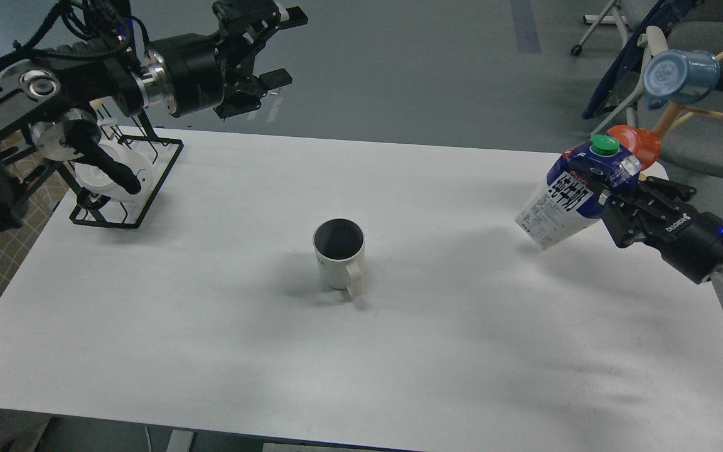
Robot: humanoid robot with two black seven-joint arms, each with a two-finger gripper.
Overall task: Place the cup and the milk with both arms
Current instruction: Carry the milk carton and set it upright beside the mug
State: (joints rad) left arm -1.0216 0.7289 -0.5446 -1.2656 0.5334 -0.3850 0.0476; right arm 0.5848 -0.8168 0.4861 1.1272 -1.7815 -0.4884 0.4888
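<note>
A white mug with a dark inside stands upright at the middle of the white table, handle toward me. My right gripper is shut on a blue and white milk carton with a green cap, holding it upright above the table's right side. My left gripper is open and empty, high above the table's far left edge, well away from the mug.
A black wire rack with white dishes stands at the table's far left. A wooden cup tree at the far right carries an orange cup and a blue cup. A chair stands behind it.
</note>
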